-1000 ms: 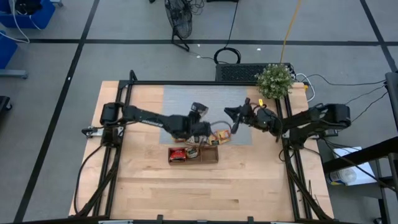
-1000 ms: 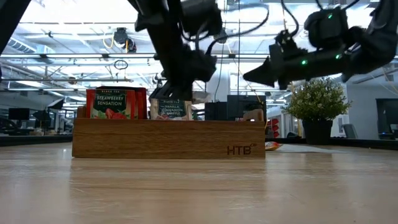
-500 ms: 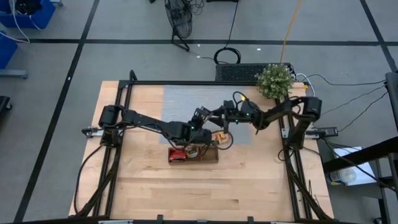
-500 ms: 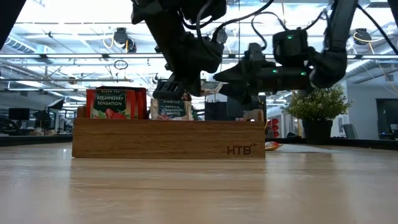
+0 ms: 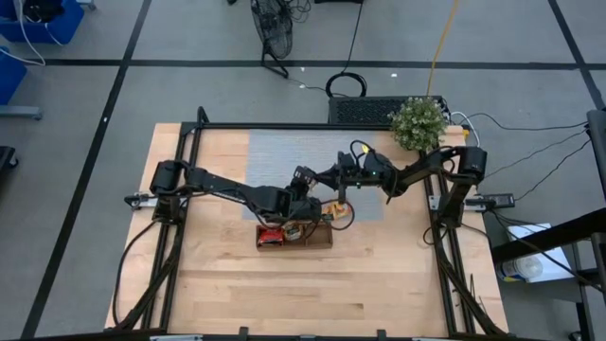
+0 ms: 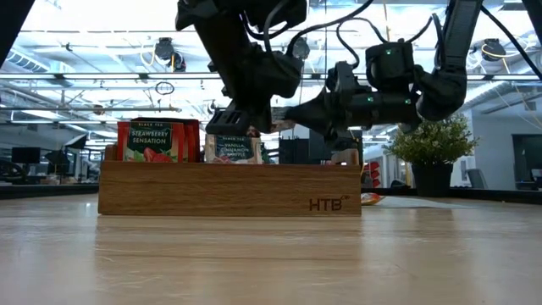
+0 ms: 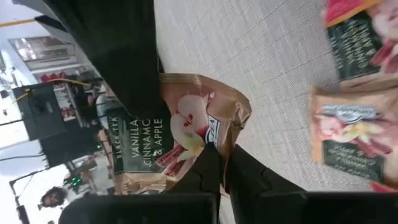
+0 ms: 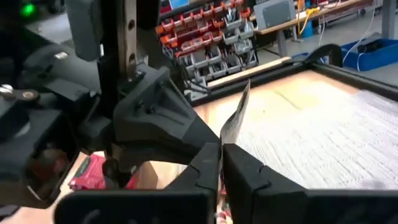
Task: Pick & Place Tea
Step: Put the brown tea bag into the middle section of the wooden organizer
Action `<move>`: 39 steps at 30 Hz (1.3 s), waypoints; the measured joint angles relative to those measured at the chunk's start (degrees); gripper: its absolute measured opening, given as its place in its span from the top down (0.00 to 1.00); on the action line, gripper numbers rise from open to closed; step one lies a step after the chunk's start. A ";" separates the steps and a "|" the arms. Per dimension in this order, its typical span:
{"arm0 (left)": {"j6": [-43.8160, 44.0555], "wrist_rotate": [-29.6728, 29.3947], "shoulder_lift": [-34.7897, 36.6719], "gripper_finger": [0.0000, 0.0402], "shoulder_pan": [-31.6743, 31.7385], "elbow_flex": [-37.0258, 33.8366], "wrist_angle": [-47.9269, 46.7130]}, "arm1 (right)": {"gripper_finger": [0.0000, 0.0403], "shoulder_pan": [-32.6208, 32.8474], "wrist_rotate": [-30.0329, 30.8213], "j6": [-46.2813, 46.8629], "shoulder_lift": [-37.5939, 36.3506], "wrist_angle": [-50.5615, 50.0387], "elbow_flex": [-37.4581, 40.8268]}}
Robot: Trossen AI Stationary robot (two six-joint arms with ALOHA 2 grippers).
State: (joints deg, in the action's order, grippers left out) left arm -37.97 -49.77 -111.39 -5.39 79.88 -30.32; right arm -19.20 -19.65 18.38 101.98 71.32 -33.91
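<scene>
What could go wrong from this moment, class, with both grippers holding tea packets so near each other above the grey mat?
1. The left gripper and right gripper are close together above the grey mat; the arms might collide.
2. The right gripper pinches its thin packet by one edge only, so it may slip or twist.
3. The left gripper's vanilla cinnamon apple packet is crumpled and may catch on packets already standing in the tray.

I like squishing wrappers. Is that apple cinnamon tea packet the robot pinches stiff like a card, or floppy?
Probably floppy. The tea packet looks crinkled and bent where the left gripper is shut on it. It likely weighs very little, since a pinch near one edge holds it up. Its shiny wrapper might be slippery.
</scene>
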 joint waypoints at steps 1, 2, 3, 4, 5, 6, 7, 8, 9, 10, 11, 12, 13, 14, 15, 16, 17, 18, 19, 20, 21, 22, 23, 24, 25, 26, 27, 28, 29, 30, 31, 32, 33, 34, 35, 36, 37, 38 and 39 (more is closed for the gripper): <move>0.12 0.48 0.00 0.97 0.00 0.00 0.18 | 0.98 0.10 -0.04 -0.14 0.01 -0.34 0.00; 0.30 0.88 0.00 0.96 0.01 0.00 0.32 | 0.99 0.15 -0.06 -0.77 0.01 -0.46 0.01; 0.75 1.10 0.00 0.96 0.01 0.00 0.34 | 0.99 0.17 -0.03 -1.51 0.00 -0.44 0.02; 1.66 1.49 0.01 0.95 -0.01 0.00 0.36 | 1.00 0.17 0.01 -1.78 0.00 -0.43 0.02; 3.16 2.32 0.02 0.94 -0.09 0.00 0.37 | 1.00 0.15 0.03 -2.11 0.02 -0.37 0.02; 5.51 3.70 0.04 0.93 -0.09 0.04 0.49 | 1.00 0.15 0.07 -2.63 0.02 -0.17 0.02; 8.18 5.93 0.06 0.91 -0.07 0.07 0.61 | 1.00 0.13 0.37 -2.99 0.00 -0.07 0.02; 10.70 9.34 0.57 0.89 0.04 0.07 0.30 | 1.00 0.15 1.33 -3.41 -0.10 -0.15 0.02; 13.33 13.96 1.48 0.86 0.40 0.07 -0.63 | 1.00 0.18 2.20 -4.32 -0.23 -0.22 0.04; 15.61 19.72 2.46 0.84 0.93 0.07 -1.01 | 1.00 0.21 3.32 -5.43 -0.30 -0.09 0.07; 17.30 26.92 3.84 0.81 1.63 0.13 -1.40 | 1.00 0.20 4.63 -6.30 -0.36 0.30 0.06; 18.69 34.16 5.29 0.78 2.38 0.10 -2.38 | 1.00 0.10 5.70 -6.82 -0.39 0.80 0.02; 19.85 41.42 6.61 0.75 3.26 0.09 -2.79 | 1.00 0.03 6.29 -7.37 -0.42 1.44 0.02; 20.62 48.04 7.95 0.73 4.07 0.09 -2.97 | 1.00 0.03 6.30 -8.07 -0.42 1.89 0.02; 21.36 53.25 9.36 0.71 4.80 0.07 -3.35 | 1.00 0.46 5.98 -8.70 -0.42 2.30 0.02; 22.20 57.05 10.79 0.70 5.41 -0.02 -3.39 | 1.00 1.15 5.10 -9.24 -0.44 2.73 0.02; 22.59 59.94 12.51 0.69 5.90 -0.59 -2.48 | 1.00 1.99 3.78 -9.79 -0.74 3.15 0.04; 22.61 61.82 14.24 0.68 6.17 -1.63 -1.43 | 1.00 3.02 2.63 -10.77 -1.29 3.26 0.04; 22.50 62.66 15.88 0.68 6.23 -3.07 -0.04 | 1.00 4.33 1.81 -12.03 -1.96 3.45 0.04; 22.48 63.08 17.86 0.67 6.19 -4.99 2.06 | 1.00 5.83 1.73 -13.62 -2.88 2.97 0.04; 22.47 63.18 19.92 0.67 6.08 -7.04 3.78 | 1.00 7.47 1.80 -15.53 -4.20 1.37 0.04; 22.50 63.31 22.29 0.67 5.99 -9.23 5.11 | 1.00 9.34 2.39 -17.68 -5.64 -0.88 0.04; 22.71 63.46 24.75 0.67 5.95 -11.44 7.14 | 1.00 11.29 3.88 -20.02 -7.41 -3.74 0.04; 23.20 63.43 27.74 0.67 5.98 -13.79 9.93 | 1.00 13.30 5.83 -22.50 -9.32 -7.50 0.04; 23.62 62.93 30.88 0.67 6.06 -16.31 12.33 | 1.00 15.37 8.29 -24.82 -11.14 -11.06 -0.02; 24.10 62.04 34.04 0.67 6.09 -19.28 15.12 | 1.00 17.53 10.53 -26.75 -12.68 -14.59 -0.42; 24.63 60.89 36.82 0.67 6.11 -22.17 18.85 | 1.00 19.56 12.96 -28.08 -13.93 -17.63 -0.98; 25.10 59.81 39.50 0.67 6.09 -25.07 23.10 | 1.00 21.66 14.69 -28.89 -14.84 -20.18 -1.51; 25.33 58.60 42.13 0.67 6.06 -28.33 27.17 | 1.00 23.56 16.05 -29.26 -15.23 -21.87 -2.17; 25.80 57.65 44.58 0.67 6.11 -31.40 30.64 | 1.00 25.38 16.93 -29.43 -15.06 -22.70 -3.11; 26.41 56.45 46.72 0.67 6.16 -34.22 35.01 | 1.00 26.99 17.57 -29.57 -14.69 -22.89 -3.87; 26.82 55.34 48.65 0.67 6.16 -36.91 39.61 | 1.00 28.52 18.22 -29.60 -13.99 -23.08 -4.41; 27.62 54.18 50.32 0.67 6.25 -39.40 43.27 | 1.00 29.76 18.54 -29.63 -12.84 -23.12 -5.13; 28.30 53.35 51.92 0.67 6.38 -41.98 46.56 | 1.00 30.69 19.49 -29.63 -11.22 -22.93 -6.05; 29.05 52.81 52.96 0.67 6.47 -44.21 49.57 | 1.00 31.48 20.59 -29.65 -9.52 -22.73 -6.88; 29.61 52.48 53.51 0.67 6.45 -46.23 52.95 | 1.00 32.01 22.07 -29.70 -7.69 -22.72 -7.52; 30.13 52.40 54.13 0.67 6.45 -48.09 55.71 | 1.00 32.35 23.57 -29.80 -5.50 -22.47 -8.48; 30.68 52.19 54.87 0.67 6.45 -49.91 57.70 | 1.00 32.39 25.09 -29.82 -3.08 -21.46 -9.72; 31.11 52.20 55.22 0.67 6.43 -51.37 59.94 | 1.00 32.39 26.47 -29.80 -0.73 -20.67 -10.73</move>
State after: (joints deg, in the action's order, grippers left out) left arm -6.86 2.43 -56.17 1.04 28.51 29.62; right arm 13.19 6.83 -11.42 101.24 50.65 -44.64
